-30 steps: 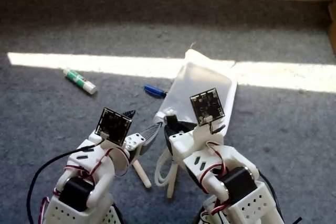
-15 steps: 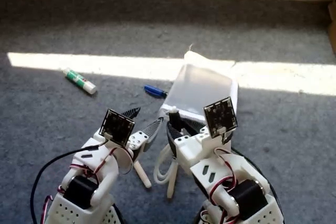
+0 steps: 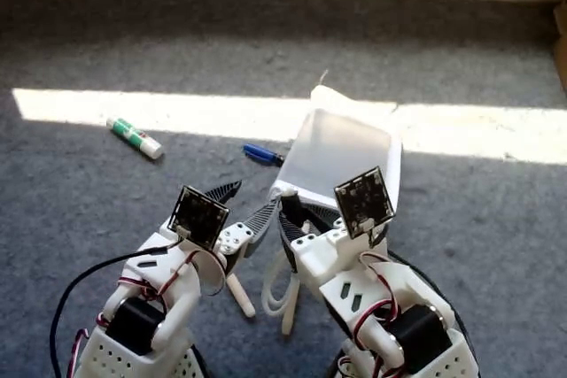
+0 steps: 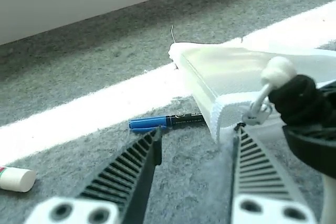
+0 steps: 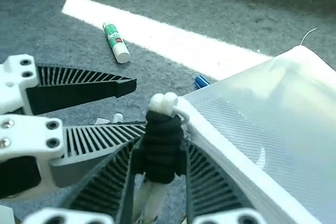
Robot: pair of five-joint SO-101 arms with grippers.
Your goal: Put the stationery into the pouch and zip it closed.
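the white plastic left arm (image 3: 164, 282) and right arm (image 3: 350, 294) are fitted with black servo motors (image 3: 133, 325) and red and white wires (image 3: 379, 282). a square black circuit board (image 3: 199, 216) is mounted on each wrist. the left gripper (image 4: 197, 135) is formed of black ribbed fingers (image 4: 128, 174) on white screwed bases.

No lettering can be read anywhere. The glue stick (image 5: 116, 42), lying at nine o'clock from the pouch (image 3: 341, 152) in the high view, carries a green and red label with print too small to make out; the blue pen (image 4: 157, 123) bears pale, illegible marks on its dark barrel
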